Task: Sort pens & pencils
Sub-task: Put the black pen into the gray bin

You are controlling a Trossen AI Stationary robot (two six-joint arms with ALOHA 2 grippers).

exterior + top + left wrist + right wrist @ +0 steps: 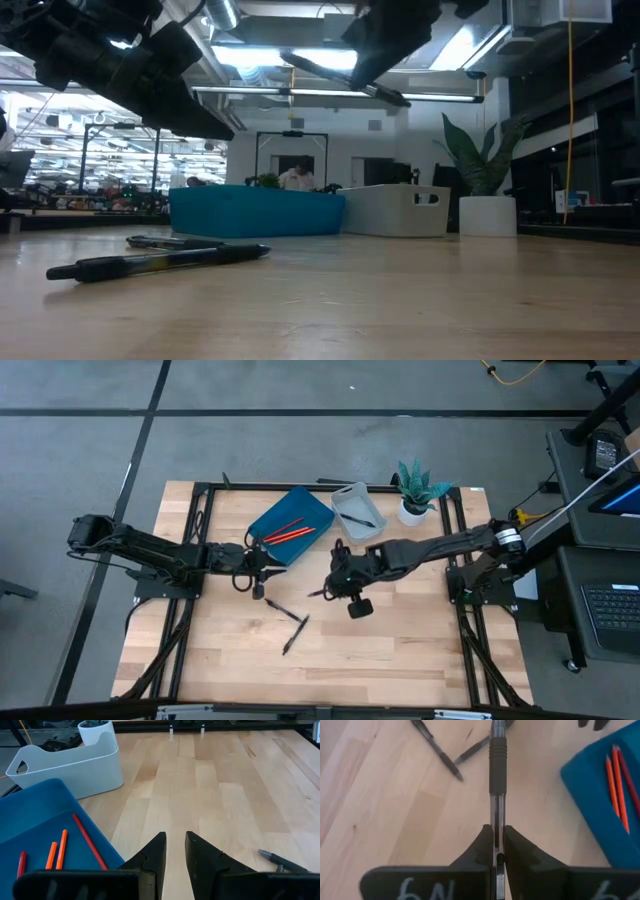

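My right gripper (pixel 333 580) is shut on a black pen (pixel 497 770) high above the table's middle; the pen also shows in the low view (pixel 345 78). Two more black pens (pixel 280 607) (pixel 296 632) lie flat on the table nearer its front edge. Red and orange pencils (pixel 290 532) lie in the blue tray (pixel 300 510). My left gripper (pixel 175 854) is empty, with a narrow gap between its fingers, by the tray's near corner (pixel 255 572). Another pen (pixel 362 518) lies in the white bin (pixel 345 500). My right gripper pinches the pen's clear barrel (pixel 496 827) between its two fingers, behind the black rubber grip (pixel 497 765). The pen lies along the fingers and sticks out ahead of them. It is lifted clear of the table and slants in the low view.
A potted plant (pixel 415 495) stands at the far right beside the white bin. The blue tray and the white bin stand side by side at the table's far edge. Bare wood lies toward the table's near edge (pixel 400 660).
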